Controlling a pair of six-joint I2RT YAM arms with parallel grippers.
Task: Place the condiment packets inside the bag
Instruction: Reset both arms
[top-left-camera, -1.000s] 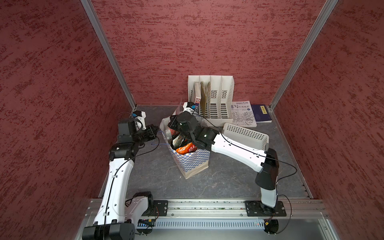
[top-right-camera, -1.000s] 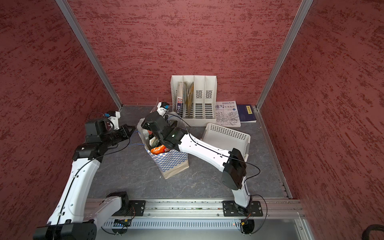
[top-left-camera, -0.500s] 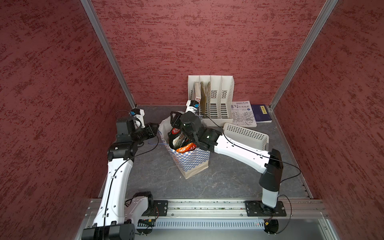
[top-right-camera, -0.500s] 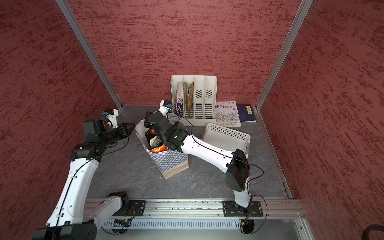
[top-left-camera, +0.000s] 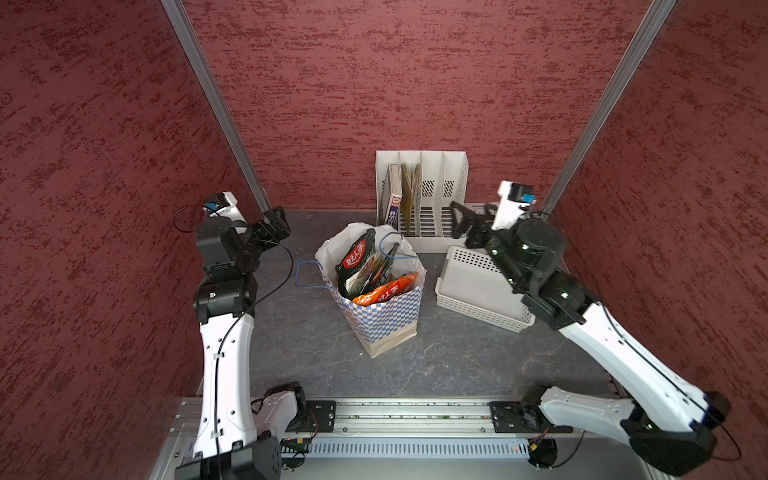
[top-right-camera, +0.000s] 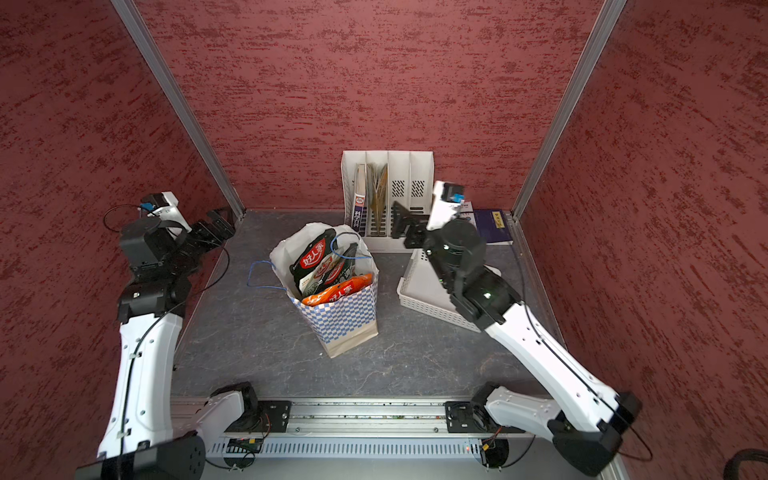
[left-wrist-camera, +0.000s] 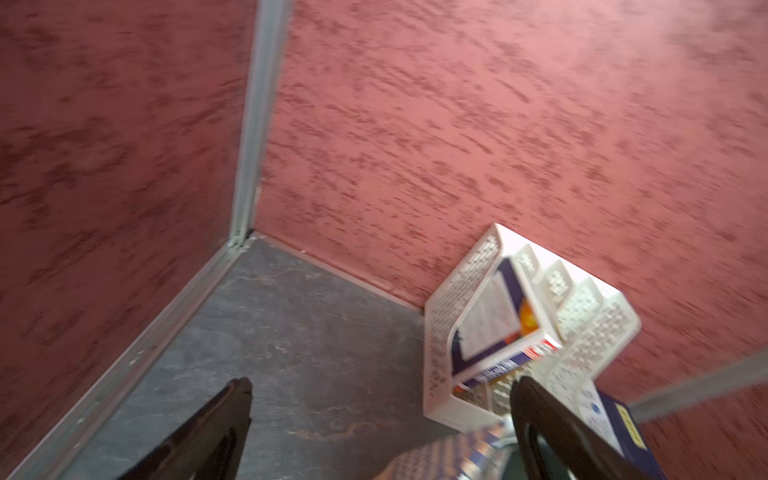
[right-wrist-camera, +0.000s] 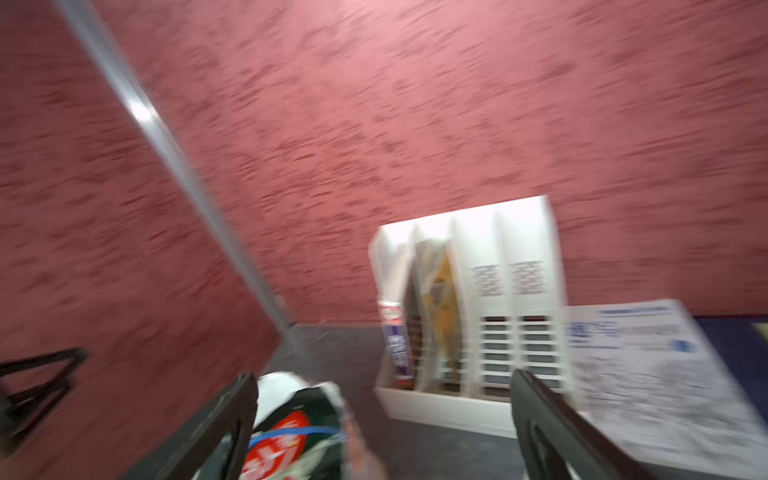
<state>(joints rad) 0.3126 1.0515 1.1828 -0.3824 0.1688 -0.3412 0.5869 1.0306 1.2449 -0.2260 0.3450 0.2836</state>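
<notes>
The bag (top-left-camera: 388, 320) (top-right-camera: 343, 320), checkered blue and white with a tan base, stands upright mid-table with its mouth open. Several condiment packets stand inside it: black ones (top-left-camera: 356, 257) (top-right-camera: 312, 259) and an orange one (top-left-camera: 384, 293) (top-right-camera: 337, 293) at the front. My left gripper (top-left-camera: 276, 222) (top-right-camera: 217, 224) hovers open near the back left corner, well clear of the bag. My right gripper (top-left-camera: 459, 220) (top-right-camera: 400, 220) is open above the basket's far end, to the right of the bag. Both wrist views are blurred and show wide jaws with nothing between them (left-wrist-camera: 380, 384) (right-wrist-camera: 384, 376).
A white perforated basket (top-left-camera: 478, 291) (top-right-camera: 424, 297) lies right of the bag under my right arm. A white file organizer (top-left-camera: 422, 195) (top-right-camera: 388, 191) holding books stands against the back wall. Flat books (top-right-camera: 492, 224) lie beside it. Red walls enclose three sides.
Both grippers went from shut to open. The right one left the bag's mouth and swung right over the basket. The left one let go at the bag's rim and drew back left.
</notes>
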